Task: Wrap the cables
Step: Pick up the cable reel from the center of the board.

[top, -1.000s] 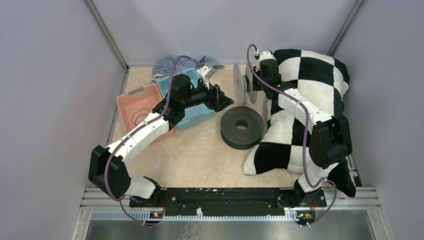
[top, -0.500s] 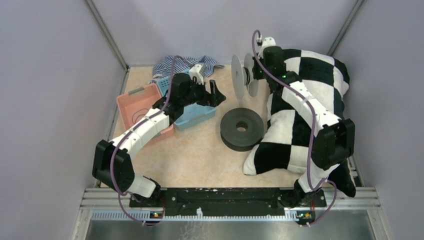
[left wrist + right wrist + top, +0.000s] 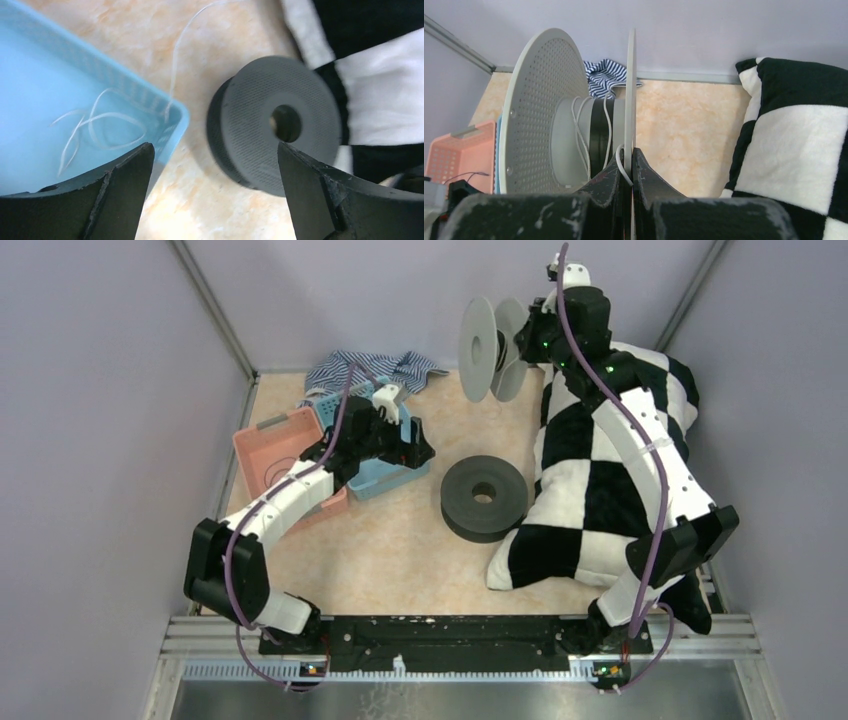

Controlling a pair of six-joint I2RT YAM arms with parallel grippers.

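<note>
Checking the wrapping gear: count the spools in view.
2. The pale spool is held aloft by the right gripper; the dark spool lies flat on the table beside the checkered pillow.

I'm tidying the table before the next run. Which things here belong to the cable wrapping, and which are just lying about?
Job in hand: white cable, black cable, pale spool, dark spool, blue basket, pink basket.

Lying about: checked pillow, striped cloth.
</note>
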